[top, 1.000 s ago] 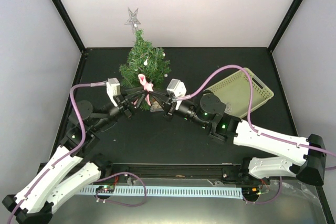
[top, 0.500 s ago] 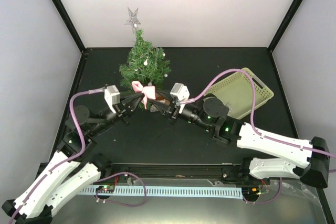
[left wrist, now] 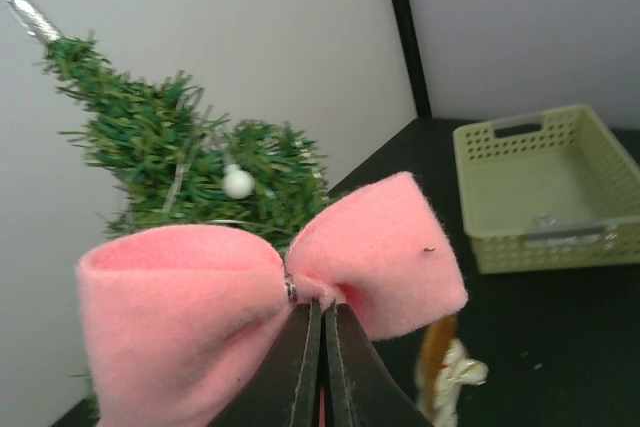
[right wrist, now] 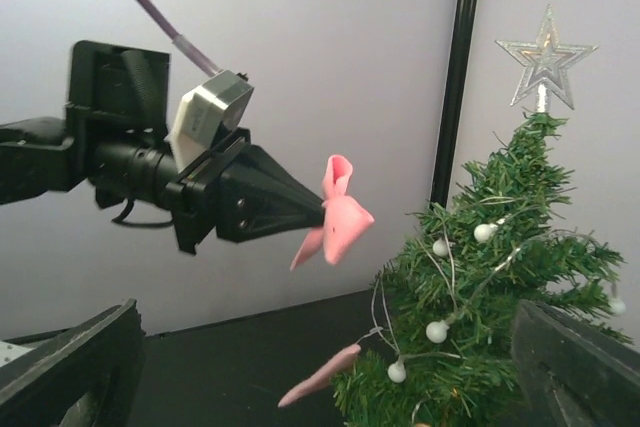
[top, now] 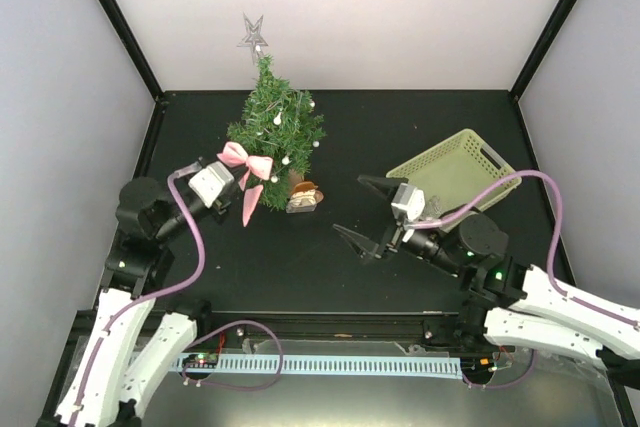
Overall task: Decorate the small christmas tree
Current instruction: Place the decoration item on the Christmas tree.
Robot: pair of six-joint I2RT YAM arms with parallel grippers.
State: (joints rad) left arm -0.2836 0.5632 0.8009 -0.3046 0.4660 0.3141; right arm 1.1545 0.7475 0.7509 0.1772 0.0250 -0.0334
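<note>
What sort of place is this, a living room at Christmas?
Probably a robot test booth, not a home: plain white walls box in a black table, and two robot arms work at a small christmas tree.

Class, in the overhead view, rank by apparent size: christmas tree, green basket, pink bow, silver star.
small christmas tree and green basket: too alike to separate
then pink bow
then silver star

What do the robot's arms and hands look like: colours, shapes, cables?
Both arms have white lower shells and black upper joints. A purple cable loops to a white camera block at each wrist. The left hand and right hand have black, tapering fingers.
</note>
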